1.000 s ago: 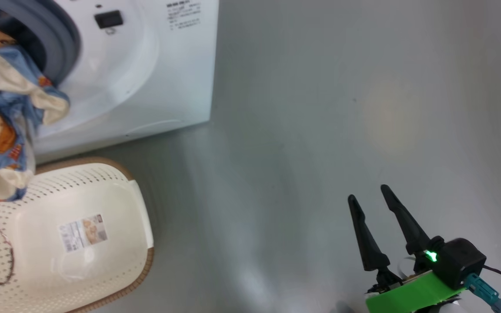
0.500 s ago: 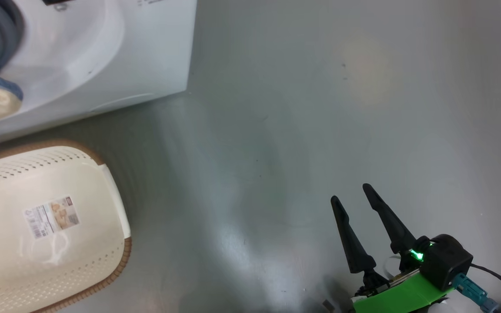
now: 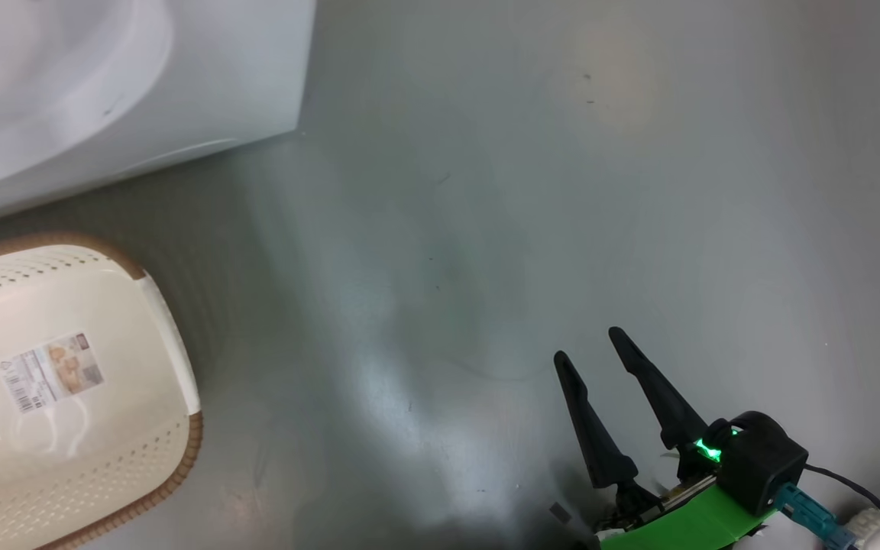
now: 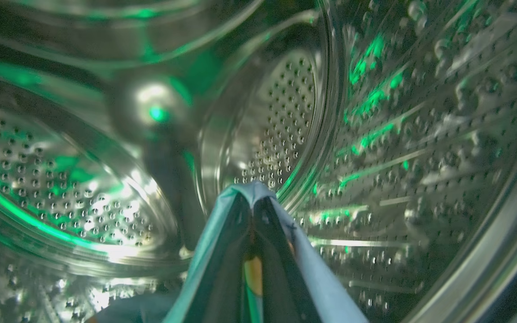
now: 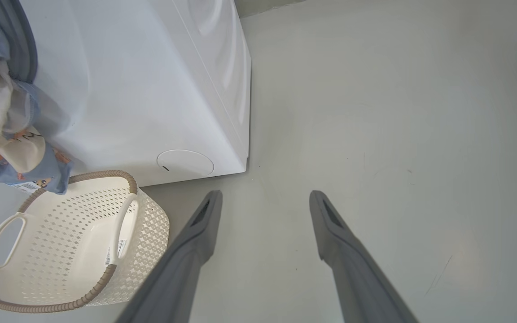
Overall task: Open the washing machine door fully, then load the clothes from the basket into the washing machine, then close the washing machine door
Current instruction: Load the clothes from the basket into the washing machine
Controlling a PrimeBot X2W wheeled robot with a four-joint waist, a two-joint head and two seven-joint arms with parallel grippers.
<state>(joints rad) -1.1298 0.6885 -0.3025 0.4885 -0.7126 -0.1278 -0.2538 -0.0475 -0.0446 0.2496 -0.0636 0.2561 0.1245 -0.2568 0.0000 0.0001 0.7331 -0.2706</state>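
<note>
Dark fingers of the left gripper [image 4: 253,204] are clamped shut on the clothes [image 4: 317,278] at bottom centre, deep inside the steel drum [image 4: 420,134]. More cloth is seen draped from the opening of the washing machine [image 5: 151,89], upper left, above the basket [image 5: 61,307]. Lower down, the right gripper [image 5: 265,195] is held wide apart over grey floor [image 5: 397,112].

Floor [image 3: 562,191]: smooth, grey, slightly glossy; soft light patches and a few faint dark scuffs are noted. Two items are recorded standing directly on it. The washing machine [image 3: 180,76] is seated flat on its base, with a round cap [image 5: 185,162] low on its front near the corner. The basket [image 3: 192,451] is set upright just before the machine's front; a narrow strip of floor is seen between the two. A printed label [image 3: 49,371] is stuck to the basket's inner bottom.
</note>
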